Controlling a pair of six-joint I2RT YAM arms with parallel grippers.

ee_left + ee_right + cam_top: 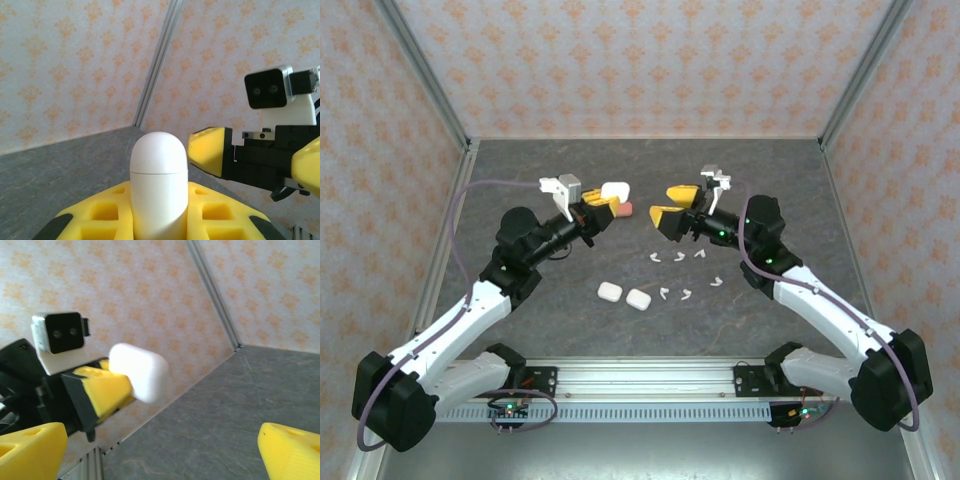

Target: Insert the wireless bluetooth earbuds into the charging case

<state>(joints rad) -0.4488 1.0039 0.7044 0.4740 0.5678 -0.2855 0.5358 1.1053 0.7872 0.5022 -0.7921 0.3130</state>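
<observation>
At the left, the left arm (470, 310) rises from the near edge toward the middle of the table (770, 170), and the left gripper (601, 206) is clamped on a white charging case (614, 190). In the left wrist view the case (158, 185) stands upright between the yellow fingers (95, 220), its rounded lid end pointing away from the wrist and the lid seam shut. The right wrist view shows the same case (139, 371) held up off the table. Just right of that gripper lies a small pink thing (625, 208), too small to tell what it is. Nearer the arms, left of centre, 2 loose white cases (609, 292) lie just beside each other on the table, lids shut. Right of them 6 white earbuds (678, 256) lie scattered on the surface: 3 in a farther row and 3 nearer, all apart from the cases and from both grippers. Farther right, the right gripper (672, 205) hangs above the table facing the held case, its jaws spread wide apart and holding nothing, at the end of the right arm (820, 300)
</observation>
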